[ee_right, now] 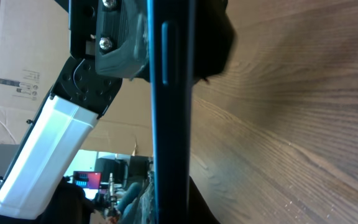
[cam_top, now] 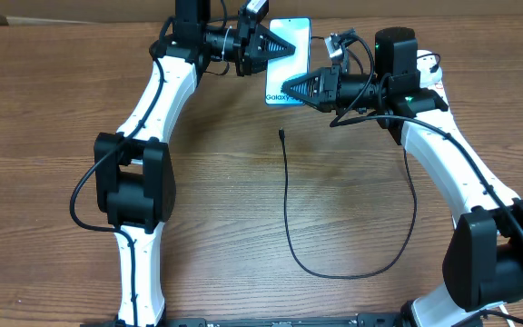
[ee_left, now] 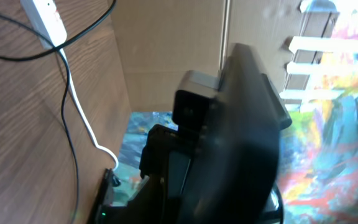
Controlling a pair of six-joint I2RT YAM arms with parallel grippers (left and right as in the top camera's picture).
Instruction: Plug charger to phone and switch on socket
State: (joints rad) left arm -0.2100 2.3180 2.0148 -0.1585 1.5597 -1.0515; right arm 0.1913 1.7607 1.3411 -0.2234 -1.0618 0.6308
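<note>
The phone (cam_top: 293, 56), with its light blue screen reading "Galaxy" facing up, is at the far middle of the wooden table. My left gripper (cam_top: 274, 45) is slightly open around its far left part. My right gripper (cam_top: 292, 90) is shut on its near end. In the right wrist view the phone (ee_right: 169, 143) is edge-on, with the left gripper (ee_right: 169, 55) slightly open around its far end. The charger's black cable (cam_top: 287, 209) lies loose in a long loop, its tip (cam_top: 281, 134) just below the phone. The socket (ee_left: 45, 18) is a white strip that shows in the left wrist view.
The thick white cord (ee_left: 82, 118) and the black cable (ee_left: 73, 155) run from the socket across the table. A cardboard wall (ee_left: 166, 56) stands behind the table's far edge. The right arm (cam_top: 452, 173) covers the socket area from overhead.
</note>
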